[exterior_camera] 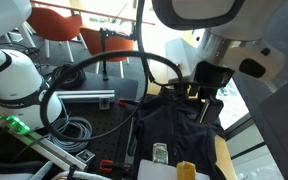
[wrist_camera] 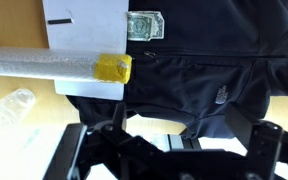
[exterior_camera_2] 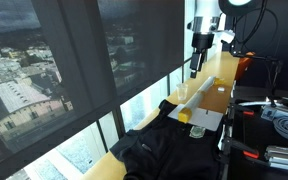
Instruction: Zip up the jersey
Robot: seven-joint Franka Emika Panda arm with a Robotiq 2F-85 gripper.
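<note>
Nearest the wrist lens: black pincer [wrist_camera: 174, 138], jaws spread wide, gripping nothing. Hangs clear above the jersey [wrist_camera: 209, 80], black cloth spread directly beneath and ahead of the pincer, filling much of the wrist view. Bears a small pale logo [wrist_camera: 224, 97] just ahead of the pincer, too small to read. Further ahead, at the jersey's far edge: green banknote [wrist_camera: 144, 24] with an oval portrait, print too fine to make out. Touching the banknote's side: white sheet [wrist_camera: 82, 25] with a short dark mark, no legible words. Across that sheet, ahead of the pincer and off to one side: pale foam roll [wrist_camera: 49, 64], one end wrapped in yellow tape [wrist_camera: 114, 68]. Nearer the pincer on that same side: clear plastic cup [wrist_camera: 9, 108]. As for the arm [exterior_camera: 189, 15]: bulky white links crossing the top of an exterior view, wrist bent downward, pincer [exterior_camera: 206, 98] upright over the jersey [exterior_camera: 174, 130], black cable [exterior_camera: 154, 62] looping beside it. In an exterior view beside the window [exterior_camera_2: 64, 70]: arm [exterior_camera_2: 206, 15] dropping from above, pincer [exterior_camera_2: 196, 58] pointing straight down over the wooden table [exterior_camera_2: 219, 90], foam roll [exterior_camera_2: 196, 93] below it, jersey [exterior_camera_2: 169, 142] spread toward the table's near end, well below the pincer.
</note>
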